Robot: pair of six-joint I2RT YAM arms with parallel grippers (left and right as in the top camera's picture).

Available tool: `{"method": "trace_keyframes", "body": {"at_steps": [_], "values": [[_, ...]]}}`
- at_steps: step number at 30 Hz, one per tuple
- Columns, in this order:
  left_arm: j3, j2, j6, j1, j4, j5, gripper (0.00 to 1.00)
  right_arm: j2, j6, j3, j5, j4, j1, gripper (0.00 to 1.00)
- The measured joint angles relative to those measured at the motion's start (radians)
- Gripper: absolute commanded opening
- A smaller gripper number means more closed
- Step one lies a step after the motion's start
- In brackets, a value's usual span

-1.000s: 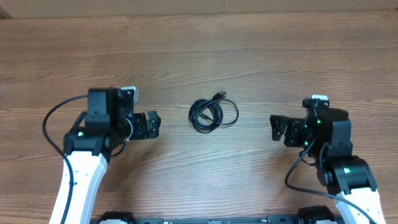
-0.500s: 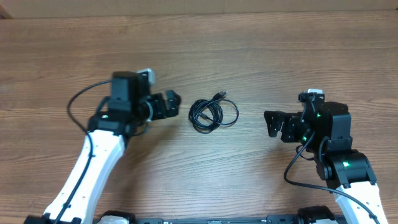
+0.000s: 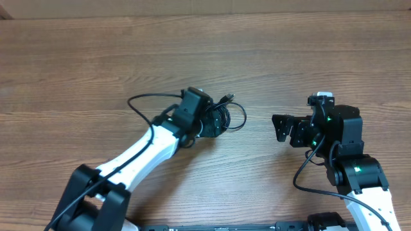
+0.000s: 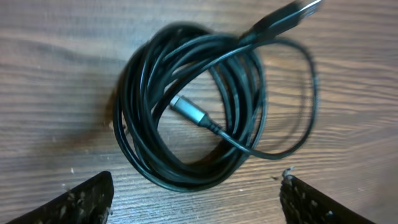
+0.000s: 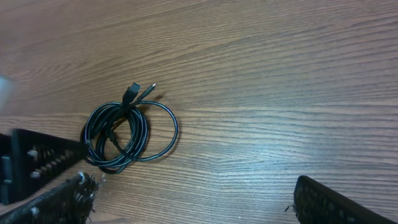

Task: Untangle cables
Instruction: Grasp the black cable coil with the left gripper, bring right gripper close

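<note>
- The left tool (image 4: 202, 200) is still moving in over the cables (image 4: 186, 177), a coiled black bundle lying flat around the middle of the desk (image 3: 321, 58). Its jaws are spread wide, one finger on either side of the coil's near edge, nothing grabbed.
- The right tool (image 3: 281, 128) is spread wide and empty too, hanging well off to the coil's right.
- Biggest worry imo: it clamps the whole stack of turns at once. Then the coil just lifts as one lump and nothing gets untangled.
- The small silver plug (image 4: 186, 111) sits inside the ring with its lead crossing the other strands. Tug the wrong strand and that could cinch into a proper knot.
- The thin outer loop (image 4: 298, 118) bulges out on its own, so a finger could snag it on the way down.
- The cords are skinny and flat on the wood, so they could easily slip out from under the pads.
- The bigger plug (image 4: 286, 15) is blurry, so I can't tell how it's threaded.
</note>
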Motion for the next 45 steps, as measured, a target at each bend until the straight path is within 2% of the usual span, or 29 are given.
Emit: {"method": "trace_keyframes", "body": {"at_steps": [8,13,15,17,19,24,29,36,45], "values": [[0.0,0.053,-0.151,-0.059,-0.003,-0.123,0.73,0.0,0.0,0.0,0.0,0.0,0.0,1.0],[0.0,0.074,-0.209,-0.063,0.002,-0.198,0.63,0.0,0.0,0.0,0.0,0.0,0.0,1.0],[0.0,0.089,-0.229,-0.063,0.002,-0.214,0.48,0.0,0.0,0.0,0.0,0.0,0.0,1.0],[0.0,0.108,-0.249,-0.063,0.005,-0.222,0.23,0.0,0.0,0.0,0.0,0.0,0.0,1.0],[0.0,0.121,-0.261,-0.063,0.016,-0.224,0.04,0.0,0.0,0.0,0.0,0.0,0.0,1.0],[0.01,0.123,-0.254,-0.063,0.026,-0.23,0.04,0.0,0.002,0.0,0.0,0.0,0.0,1.0],[0.105,0.125,-0.099,-0.063,-0.004,-0.213,0.04,0.002,0.045,0.0,-0.008,0.043,0.0,0.99],[0.328,0.125,0.15,-0.063,-0.153,-0.05,0.04,0.096,0.072,0.002,-0.133,0.153,0.005,0.97],[0.366,0.125,0.283,-0.063,-0.225,0.174,0.04,0.295,0.079,0.005,-0.244,0.316,0.006,0.94]]}}
